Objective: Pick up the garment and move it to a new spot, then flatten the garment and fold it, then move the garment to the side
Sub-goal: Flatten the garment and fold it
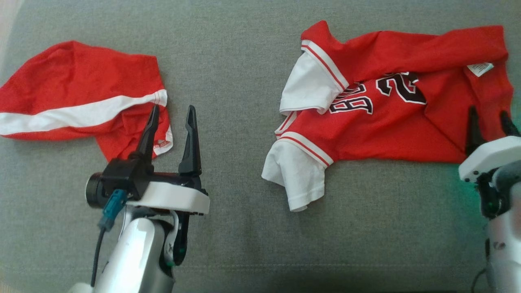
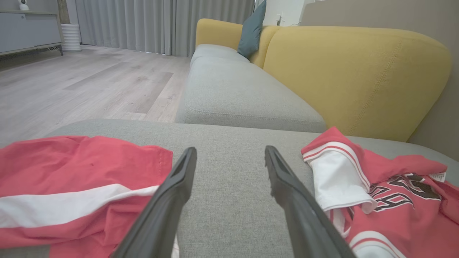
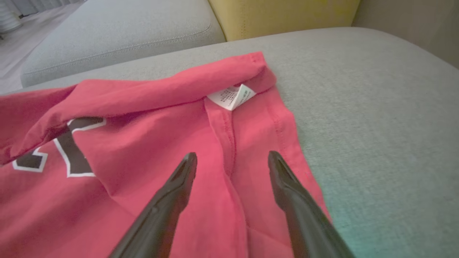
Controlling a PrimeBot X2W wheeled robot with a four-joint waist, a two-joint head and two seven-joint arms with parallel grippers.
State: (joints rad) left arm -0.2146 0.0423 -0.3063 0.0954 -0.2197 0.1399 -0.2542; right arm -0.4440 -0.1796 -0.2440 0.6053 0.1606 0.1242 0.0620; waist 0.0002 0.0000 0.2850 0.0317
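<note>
A red jersey (image 1: 390,114) with white sleeves and dark lettering lies crumpled on the grey cushion (image 1: 228,53), right of centre; its white care label (image 3: 231,96) faces up near the hem. Red shorts (image 1: 77,93) with a white stripe lie at the left. My left gripper (image 1: 173,112) is open, hovering by the shorts' right edge, one finger over the cloth and the other over bare cushion. In the left wrist view the left gripper (image 2: 229,156) has both garments flanking it. My right gripper (image 1: 488,116) is open above the jersey's lower right part, and the right wrist view has the right gripper (image 3: 232,161) over red cloth (image 3: 143,154).
The grey cushion (image 2: 229,200) reaches on to a second grey seat (image 2: 233,89) with a yellow backrest (image 2: 355,75) and a teal pillow (image 2: 251,30). Wooden floor (image 2: 79,86) lies beyond the seat's edge, with curtains and a low cabinet farther back.
</note>
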